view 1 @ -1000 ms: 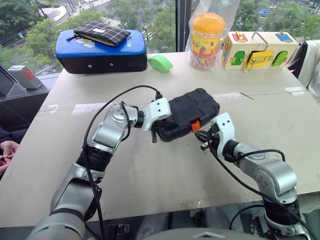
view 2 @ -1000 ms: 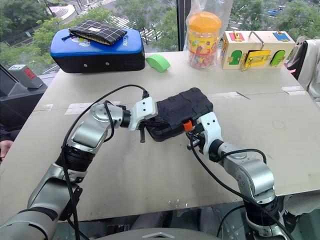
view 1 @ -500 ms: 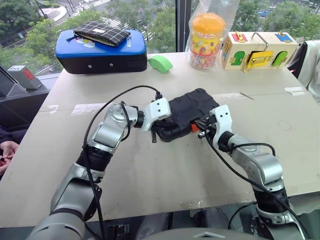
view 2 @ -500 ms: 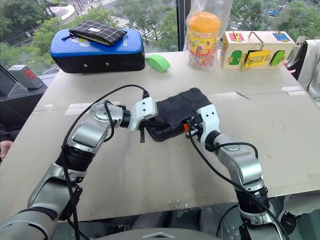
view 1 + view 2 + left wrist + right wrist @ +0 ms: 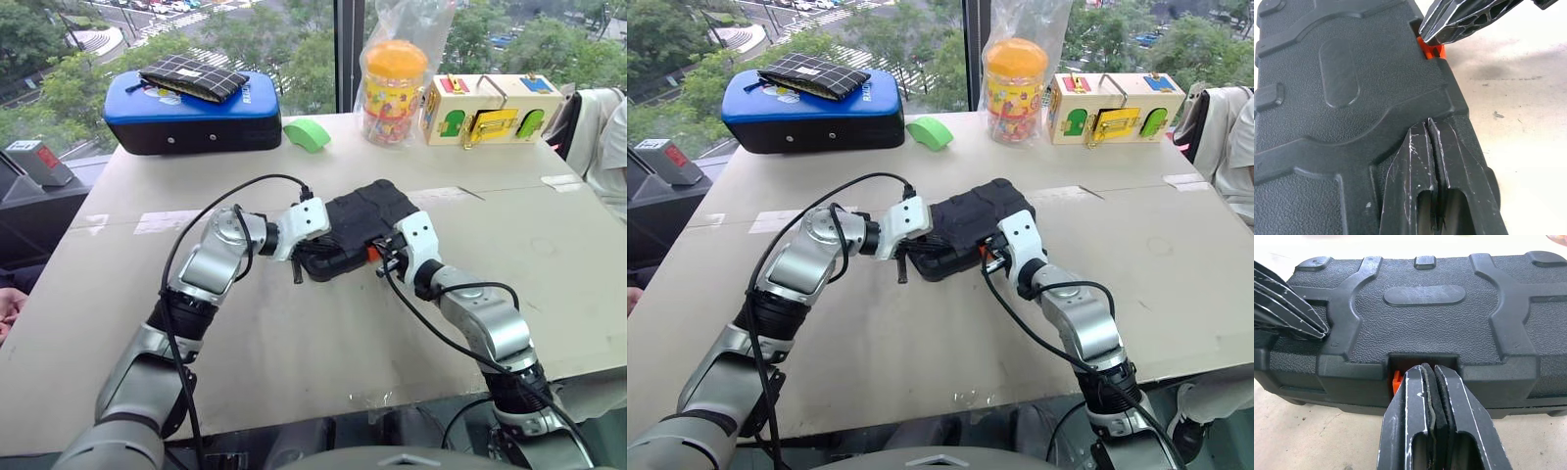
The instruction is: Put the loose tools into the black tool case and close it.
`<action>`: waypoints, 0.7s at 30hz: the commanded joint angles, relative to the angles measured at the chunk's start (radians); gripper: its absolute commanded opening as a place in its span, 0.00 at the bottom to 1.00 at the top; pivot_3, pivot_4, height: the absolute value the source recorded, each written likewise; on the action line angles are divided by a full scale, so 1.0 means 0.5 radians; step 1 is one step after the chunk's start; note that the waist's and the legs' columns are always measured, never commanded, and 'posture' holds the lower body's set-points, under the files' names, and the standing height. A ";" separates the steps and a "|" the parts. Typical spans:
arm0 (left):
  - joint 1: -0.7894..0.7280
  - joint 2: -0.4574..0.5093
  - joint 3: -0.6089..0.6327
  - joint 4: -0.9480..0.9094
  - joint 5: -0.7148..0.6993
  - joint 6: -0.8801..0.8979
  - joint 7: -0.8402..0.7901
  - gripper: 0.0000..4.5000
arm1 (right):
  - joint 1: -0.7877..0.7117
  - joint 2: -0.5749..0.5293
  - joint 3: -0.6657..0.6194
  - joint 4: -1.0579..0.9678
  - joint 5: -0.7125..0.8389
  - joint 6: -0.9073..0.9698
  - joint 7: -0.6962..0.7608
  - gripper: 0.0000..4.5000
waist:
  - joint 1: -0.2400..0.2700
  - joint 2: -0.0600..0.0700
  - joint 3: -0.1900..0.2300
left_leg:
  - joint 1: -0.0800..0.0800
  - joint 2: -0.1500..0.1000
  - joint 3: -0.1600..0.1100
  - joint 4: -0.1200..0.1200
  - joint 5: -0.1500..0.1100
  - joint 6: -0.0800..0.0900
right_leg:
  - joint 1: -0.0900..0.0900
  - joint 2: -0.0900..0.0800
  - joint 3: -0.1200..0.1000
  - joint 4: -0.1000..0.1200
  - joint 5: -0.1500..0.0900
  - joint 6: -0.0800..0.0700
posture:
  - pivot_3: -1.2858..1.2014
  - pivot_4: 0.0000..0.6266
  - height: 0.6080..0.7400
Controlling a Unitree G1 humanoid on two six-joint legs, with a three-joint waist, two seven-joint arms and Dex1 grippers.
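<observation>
Right claw, fingers together, presses the case's orange latch; left claw, also closed, holds nothing, tips on lid mid-table.

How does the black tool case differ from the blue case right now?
The black tool case is textured and ribbed, with an orange latch; the blue case is smooth and rounded. The black one lies mid-table with both shut grippers, left and right, at it; the blue one sits at the far edge, a checked pouch on top. Both are closed.
</observation>
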 commanded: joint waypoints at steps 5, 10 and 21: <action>0.106 -0.003 -0.162 0.054 0.044 0.092 -0.052 0.00 | 0.134 -0.022 0.117 0.401 -0.099 0.133 0.010 0.01 | 0.001 -0.006 -0.008 | 0.008 0.000 0.002 -0.007 0.000 0.000 | 0.003 -0.001 0.004 0.000 0.000 0.000 | 0.52 0.24 1.00; 0.118 0.001 -0.157 0.033 0.040 0.111 -0.047 0.00 | 0.157 -0.049 0.141 0.395 -0.112 0.172 0.031 0.01 | 0.001 -0.011 -0.016 | 0.013 0.000 0.003 -0.013 0.000 -0.001 | 0.004 -0.007 0.006 0.000 -0.002 -0.001 | 0.52 0.24 1.00; 0.121 0.010 -0.154 0.010 0.037 0.136 -0.050 0.00 | 0.170 -0.048 0.151 0.393 -0.110 0.229 0.036 0.01 | 0.001 -0.011 -0.019 | 0.018 0.001 0.002 -0.019 -0.003 -0.006 | 0.007 -0.007 0.006 0.000 -0.008 -0.004 | 0.52 0.24 1.00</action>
